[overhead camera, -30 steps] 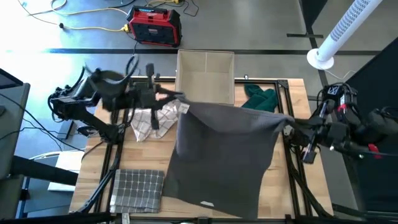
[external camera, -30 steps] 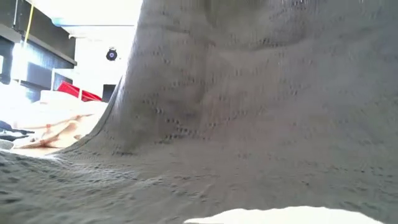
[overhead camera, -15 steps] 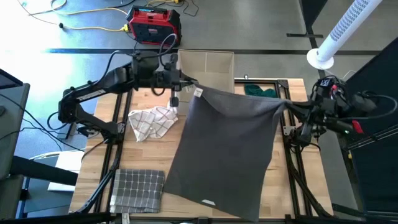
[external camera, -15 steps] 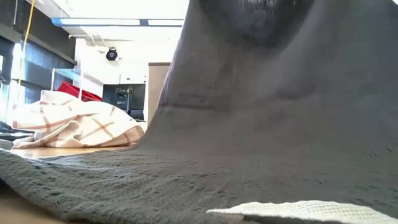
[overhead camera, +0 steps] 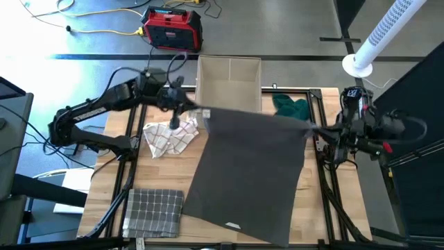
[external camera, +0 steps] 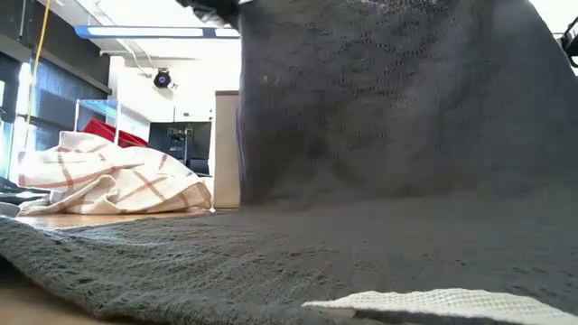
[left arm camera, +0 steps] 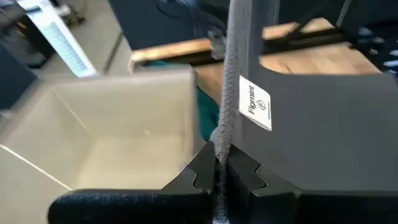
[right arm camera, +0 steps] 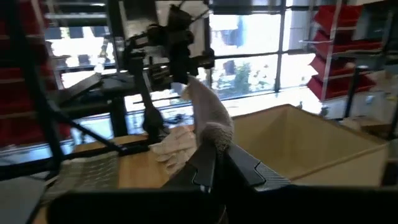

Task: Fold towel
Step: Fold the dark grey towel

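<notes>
Grey towel (overhead camera: 246,173): far edge lifted over counter (overhead camera: 114,177), near end resting flat. Left gripper (overhead camera: 201,112) and right gripper (overhead camera: 311,129) jaws clamped on corners. Step: laying towel flat; next, lower far edge onto counter

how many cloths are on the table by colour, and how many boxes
dark grey towel, lifted at two corners by the left tool and right tool: 1
white checked cloth, crumpled: 1
grey plaid cloth, folded: 1
green cloth, bunched: 1
beige box, open and empty: 1
total: 4 cloths and 1 box, 5 things
</notes>
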`<state>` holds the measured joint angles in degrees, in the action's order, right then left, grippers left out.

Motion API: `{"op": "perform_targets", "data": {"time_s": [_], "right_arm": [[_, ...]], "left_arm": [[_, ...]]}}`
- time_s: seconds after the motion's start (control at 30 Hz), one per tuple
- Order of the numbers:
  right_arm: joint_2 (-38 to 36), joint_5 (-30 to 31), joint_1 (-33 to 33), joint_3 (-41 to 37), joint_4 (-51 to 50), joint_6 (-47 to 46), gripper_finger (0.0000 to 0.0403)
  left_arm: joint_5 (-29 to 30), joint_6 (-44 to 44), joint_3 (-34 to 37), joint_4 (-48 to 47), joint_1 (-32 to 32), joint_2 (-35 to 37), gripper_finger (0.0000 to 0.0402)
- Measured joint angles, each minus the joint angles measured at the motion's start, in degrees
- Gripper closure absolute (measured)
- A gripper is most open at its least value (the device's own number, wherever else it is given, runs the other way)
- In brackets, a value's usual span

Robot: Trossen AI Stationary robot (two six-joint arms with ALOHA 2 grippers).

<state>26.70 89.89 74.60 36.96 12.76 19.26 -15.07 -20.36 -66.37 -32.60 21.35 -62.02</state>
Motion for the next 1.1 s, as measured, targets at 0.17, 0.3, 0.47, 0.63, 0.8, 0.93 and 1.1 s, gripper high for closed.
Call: {"op": "perform_targets", "data": {"time_s": [0.17, 0.3, 0.47, 0.63, 0.8, 0.93, 1.1], "right_arm": [[0.3, 0.0, 1.6, -5.3, -0.1, -7.3, 0.0403], [0.3, 0.0, 4.5, -8.1, -0.1, -15.1, 0.0403], [0.2, -0.5, 7.8, -9.0, 0.1, -23.1, 0.0403], [0.2, -0.6, 7.7, -8.8, 0.4, -27.3, 0.0403], [0.3, -0.1, 6.7, -8.8, 0.4, -24.9, 0.0403], [0.3, -0.1, 6.2, -8.8, 0.4, -24.4, 0.0403], [0.2, -0.5, 8.0, -8.8, 0.4, -27.0, 0.0403]], "left_arm": [[-0.1, 2.6, 10.4, 6.7, -2.5, 6.8, 0.0401], [0.1, 3.2, 13.7, 7.7, -3.5, 11.2, 0.0401], [1.7, 3.9, 14.0, 6.8, -3.5, 14.5, 0.0401], [3.4, 5.3, 14.0, 7.6, -3.5, 15.8, 0.0401], [4.3, 8.0, 14.0, 6.8, -3.8, 12.0, 0.0401], [4.4, 8.3, 14.0, 7.3, -5.2, 9.5, 0.0401], [4.2, 8.3, 14.0, 9.7, -6.9, 9.4, 0.0401]]}}
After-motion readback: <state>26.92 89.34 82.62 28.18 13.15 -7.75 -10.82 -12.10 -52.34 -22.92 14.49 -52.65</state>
